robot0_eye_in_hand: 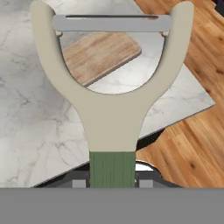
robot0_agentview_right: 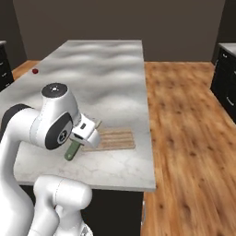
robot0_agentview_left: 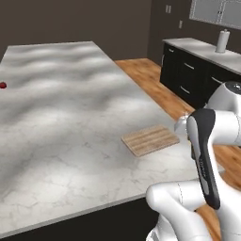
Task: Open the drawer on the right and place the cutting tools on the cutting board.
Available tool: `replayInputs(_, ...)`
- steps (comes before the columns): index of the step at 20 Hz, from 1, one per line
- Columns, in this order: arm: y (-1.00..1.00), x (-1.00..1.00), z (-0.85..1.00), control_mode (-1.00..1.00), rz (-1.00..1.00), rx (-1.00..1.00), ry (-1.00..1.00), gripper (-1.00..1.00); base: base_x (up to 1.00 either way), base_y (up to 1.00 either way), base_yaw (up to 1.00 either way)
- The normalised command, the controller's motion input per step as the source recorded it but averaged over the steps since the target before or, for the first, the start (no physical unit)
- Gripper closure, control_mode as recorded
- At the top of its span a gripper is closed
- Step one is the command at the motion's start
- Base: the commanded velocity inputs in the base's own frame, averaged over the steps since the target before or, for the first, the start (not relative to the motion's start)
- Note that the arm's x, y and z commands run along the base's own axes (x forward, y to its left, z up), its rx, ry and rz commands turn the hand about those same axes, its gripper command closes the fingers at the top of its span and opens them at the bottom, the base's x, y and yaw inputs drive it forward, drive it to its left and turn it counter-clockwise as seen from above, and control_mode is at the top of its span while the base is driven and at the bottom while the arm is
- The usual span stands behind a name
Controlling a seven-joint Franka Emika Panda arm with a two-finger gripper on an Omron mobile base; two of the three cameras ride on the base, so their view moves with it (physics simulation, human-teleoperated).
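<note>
Step in hand, as judged: carrying the first of the cutting tools to the cutting board (robot0_agentview_left: 150,140); the gripper (robot0_agentview_right: 78,144) is closed on the green-handled peeler (robot0_eye_in_hand: 113,87), with the jaws drawn in narrow about the green handle; in the hand view the pale Y-shaped head and its cross blade stand up from the grip, handle end seated low between the finger tips

Position: in the right base view the hand hangs above the near end of the island counter (robot0_agentview_left: 70,117), just beside the left edge of the board, the green handle pointing down and to the left below the hand; whether the peeler clears the marble or touches it cannot be told from these views; the board lies flat near the counter's near right corner, bare of any tool; in the hand view it shows through the peeler's fork, ahead of the tool

Other items: a small red ball (robot0_agentview_left: 3,85) rests far off on the left of the counter, well apart from the board; the drawer and the brown-handled knife are not made out here

Next move, as judged: shift the hand over the board's middle, lower until the peeler lies on the wood, then release; care is needed so the tool does not end up half off the board's edge; the knife remains to be fetched afterwards
</note>
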Motion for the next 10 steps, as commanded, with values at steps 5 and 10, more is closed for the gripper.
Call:
replayInputs(5, 0.0, 0.0, 0.0, 1.0, 0.0, 0.0, 0.0, 1.0, 0.62, 0.0, 0.15)
replayInputs(10, 0.0, 0.16, 0.0, -1.0, 0.01, 0.0, 0.0, 1.0, 0.55, 0.0, 0.06)
